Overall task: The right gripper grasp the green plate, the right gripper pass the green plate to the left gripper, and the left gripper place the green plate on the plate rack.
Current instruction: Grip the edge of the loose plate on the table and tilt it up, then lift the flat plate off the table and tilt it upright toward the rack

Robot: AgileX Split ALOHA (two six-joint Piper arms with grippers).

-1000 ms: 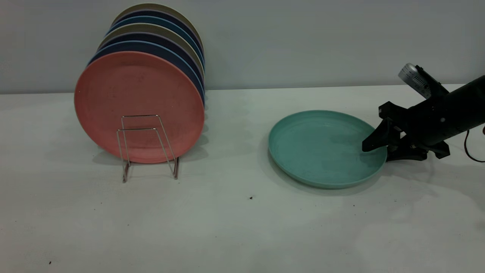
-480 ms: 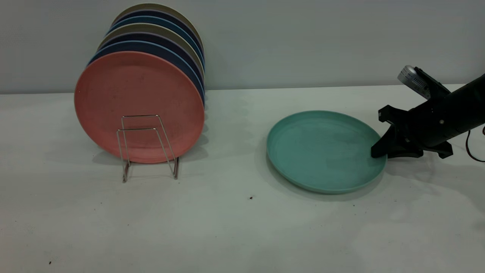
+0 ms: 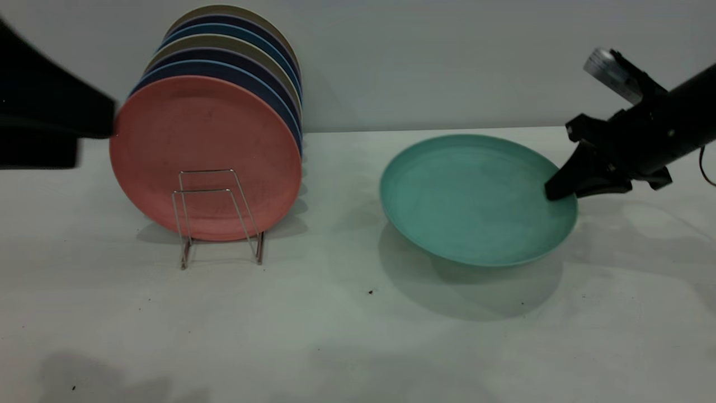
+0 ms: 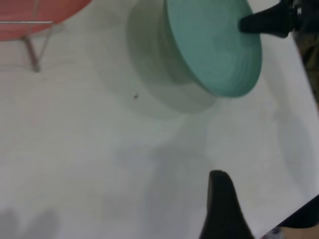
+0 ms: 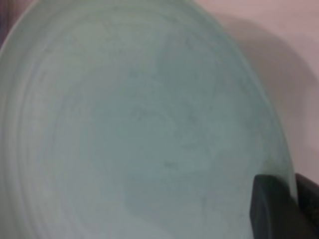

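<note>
In the exterior view, the green plate (image 3: 475, 198) is held up off the surface (image 3: 358, 336), tilted, at the right. Its right rim is pinched by the right hand (image 3: 559, 190). The plate rack (image 3: 218, 215) with the pink plate (image 3: 204, 154) is seen at the left, well apart.

In the left wrist view, both fingers of the left hand are seen, apart; it is open.

In the right wrist view, the plate fills the picture.

My right claw (image 3: 559, 190) is clamped shut, arm angled down from the right. My left arm (image 3: 45, 117) hangs raised at far left.
</note>
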